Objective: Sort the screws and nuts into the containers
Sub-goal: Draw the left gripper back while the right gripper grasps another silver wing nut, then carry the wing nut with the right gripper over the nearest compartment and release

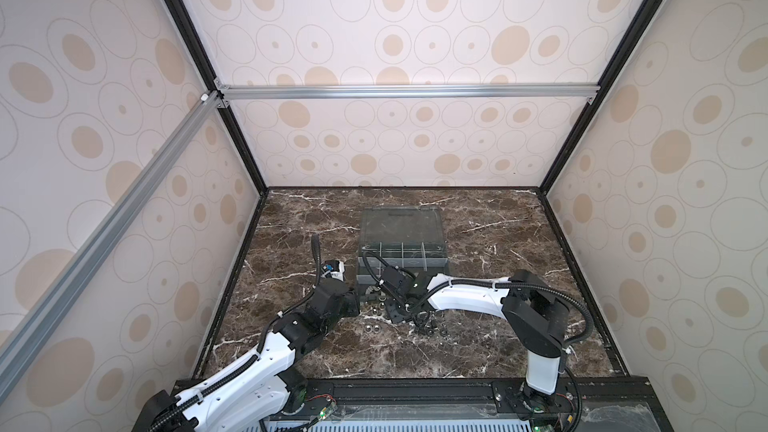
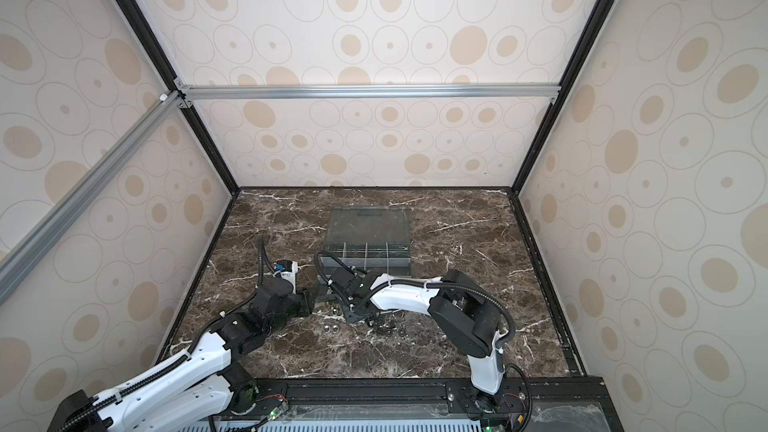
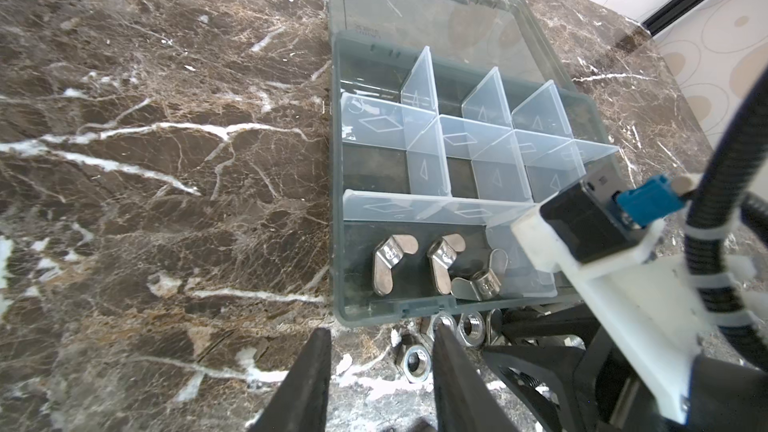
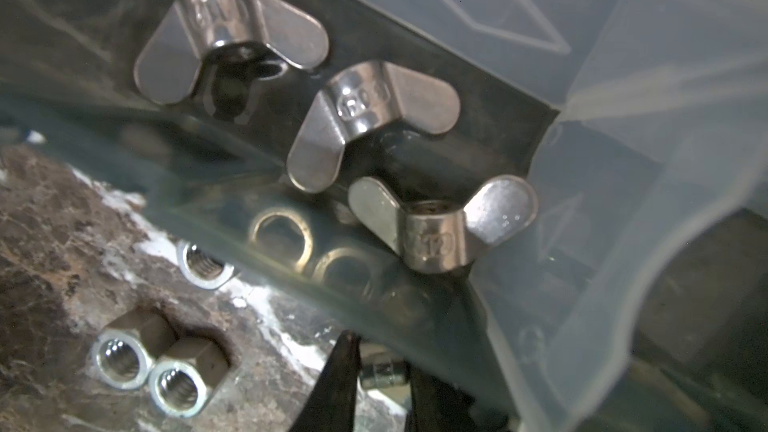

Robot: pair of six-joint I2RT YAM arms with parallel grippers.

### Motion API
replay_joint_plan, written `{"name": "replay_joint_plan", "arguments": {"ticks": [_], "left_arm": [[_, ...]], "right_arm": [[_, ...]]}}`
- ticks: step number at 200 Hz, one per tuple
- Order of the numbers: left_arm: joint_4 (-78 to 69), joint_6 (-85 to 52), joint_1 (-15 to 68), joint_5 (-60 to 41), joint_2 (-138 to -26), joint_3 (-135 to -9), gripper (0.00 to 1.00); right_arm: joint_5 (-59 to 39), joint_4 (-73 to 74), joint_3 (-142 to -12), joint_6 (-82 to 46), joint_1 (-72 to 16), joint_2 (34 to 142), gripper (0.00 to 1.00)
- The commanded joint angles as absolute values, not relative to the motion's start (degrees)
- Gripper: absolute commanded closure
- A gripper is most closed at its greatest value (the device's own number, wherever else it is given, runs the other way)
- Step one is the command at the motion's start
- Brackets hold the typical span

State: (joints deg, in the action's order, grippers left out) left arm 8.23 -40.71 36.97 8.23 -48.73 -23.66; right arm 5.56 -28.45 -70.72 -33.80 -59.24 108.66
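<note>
Nuts first. A small silver nut (image 4: pixel 382 374) sits between the fingers of the right gripper (image 4: pixel 381 361), low on the table (image 4: pixel 50 243) just outside the box wall. Both fingers look pressed against it, jaws narrow.

Just ahead of that gripper, over the wall, three wing nuts (image 4: pixel 374 118) lie together in the nearest compartment (image 4: pixel 490 126) of the organizer box (image 3: pixel 338 160). The two closest to the fingers touch.

Off to the gripper's side, two hex nuts (image 4: pixel 145 367) touch each other on the marble.

Left gripper (image 3: pixel 381 330): jaws apart, nothing held, tips just short of the box's front wall. Another of the hex nuts (image 3: pixel 415 361) lies right beside one finger.

Lid (image 3: pixel 436 6) lies open and flat beyond the box.

In both top views, black rings (image 1: pixel 428 328) are scattered beneath the right forearm. I cannot pick out any screws.
</note>
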Motion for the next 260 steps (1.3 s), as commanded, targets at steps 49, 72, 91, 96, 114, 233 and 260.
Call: {"name": "replay_joint_plan", "arguments": {"ticks": [49,72,91,96,114,233,260], "left_arm": [[8.2,-41.7,36.4,9.0,-48.1,-23.5,0.59],[8.2,-41.9,36.4,9.2,-48.2,-23.4,0.59],[8.2,-42.0,36.4,9.2,-48.1,-23.4,0.59],[8.2,-42.1,36.3,9.2,-48.0,-23.3,0.59],[8.2,-42.2,36.3,9.3,-47.9,-23.3,0.59],[4.3,-40.9,36.2,6.9,-50.2,-22.5,0.59],[4.0,-39.2,36.1,6.0,-53.2,-23.9,0.59]], "right_arm": [[5.0,-29.6,-71.0,-34.1,-60.7,108.7,0.84],[4.7,-29.7,-70.3,-34.6,-61.3,107.4,0.85],[4.7,-30.4,-70.1,-34.6,-61.9,105.7,0.85],[4.8,-30.6,-70.2,-34.4,-62.0,105.2,0.85],[5.3,-31.4,-70.7,-33.7,-62.2,103.1,0.85],[13.2,-33.5,-83.5,-23.5,-56.5,105.7,0.85],[12.7,-31.8,-83.2,-24.6,-56.5,107.6,0.84]]}}
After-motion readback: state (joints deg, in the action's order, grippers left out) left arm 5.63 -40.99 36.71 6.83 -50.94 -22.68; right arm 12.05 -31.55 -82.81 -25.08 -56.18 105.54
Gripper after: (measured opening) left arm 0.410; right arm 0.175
